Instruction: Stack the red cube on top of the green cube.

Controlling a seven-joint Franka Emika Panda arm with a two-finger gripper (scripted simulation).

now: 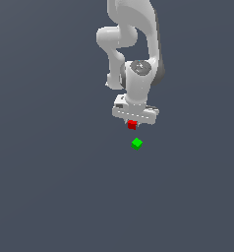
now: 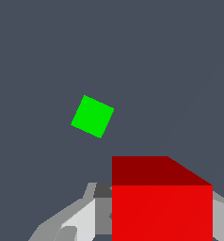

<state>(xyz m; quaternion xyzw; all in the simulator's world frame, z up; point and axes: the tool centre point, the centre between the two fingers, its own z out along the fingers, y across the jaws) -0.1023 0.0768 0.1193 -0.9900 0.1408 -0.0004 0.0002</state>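
The red cube (image 1: 132,125) sits right under the white hand, between the fingers of my gripper (image 1: 132,122), which is shut on it. In the wrist view the red cube (image 2: 161,202) fills the near part of the picture, with grey fingers (image 2: 76,219) showing on either side of it. It looks far bigger there than the green cube (image 2: 92,116), so it is held above the floor. The green cube (image 1: 136,143) lies on the flat grey ground, a short way in front of the gripper and apart from the red cube.
The white arm (image 1: 133,44) rises behind the hand toward the top of the exterior view. A plain dark grey floor (image 1: 50,187) surrounds both cubes.
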